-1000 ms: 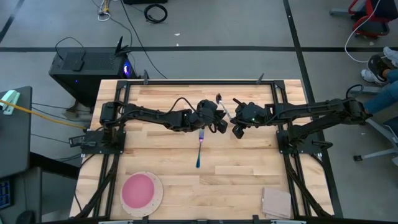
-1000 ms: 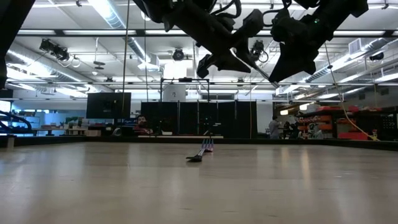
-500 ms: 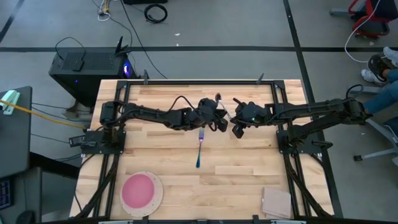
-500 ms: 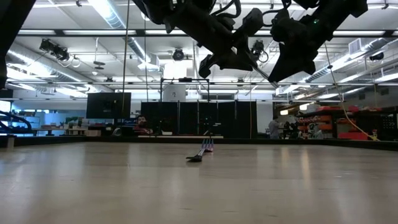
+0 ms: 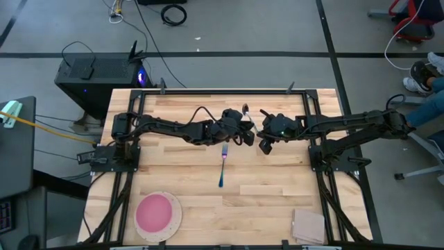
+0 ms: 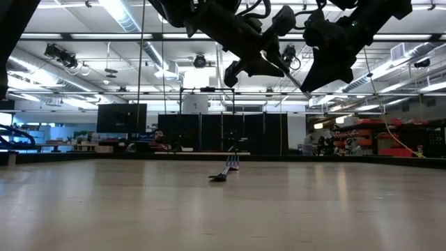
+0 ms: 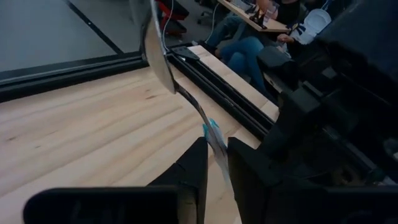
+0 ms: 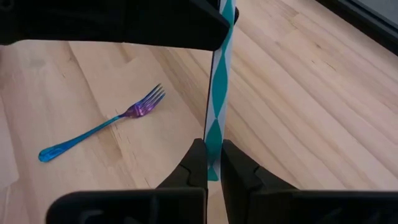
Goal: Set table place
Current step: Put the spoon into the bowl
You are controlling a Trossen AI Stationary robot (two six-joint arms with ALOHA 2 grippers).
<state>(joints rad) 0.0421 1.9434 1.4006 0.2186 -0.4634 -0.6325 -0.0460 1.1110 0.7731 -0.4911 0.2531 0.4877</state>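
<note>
A spoon with a silver bowl (image 5: 244,109) and a teal-and-white patterned handle (image 8: 217,93) is held in the air over the table's middle, between both grippers. My left gripper (image 5: 247,136) is part open around it nearer the bowl. My right gripper (image 5: 263,144) is shut on the handle's end. The teal-handled fork (image 5: 223,165) lies flat on the table (image 5: 277,187) just nearward of them, and also shows in the right wrist view (image 8: 102,127). The off-white plate (image 5: 176,217) with the pink bowl (image 5: 155,214) on it sits at the near left. My left gripper has the spoon handle between its two parted fingers where the teal pattern begins (image 7: 213,132), just below the silver neck. The bowl (image 7: 155,50) sticks out past the fingertips, clear of the table. My right gripper pinches the handle's free end (image 8: 213,163) between its two fingers. The handle runs straight out past the fingertips, along the fingers, toward my left gripper, and the spoon is clear of the table.
A tan square pad (image 5: 309,226) lies at the near right corner. Black rails (image 5: 316,167) run along the table's sides. Bare wood (image 5: 263,208) lies nearward of the fork. People sit beyond the table's right side (image 7: 249,43).
My left gripper has edged slightly toward the table's far edge along the spoon. The spoon and my right gripper have stayed where they were.
</note>
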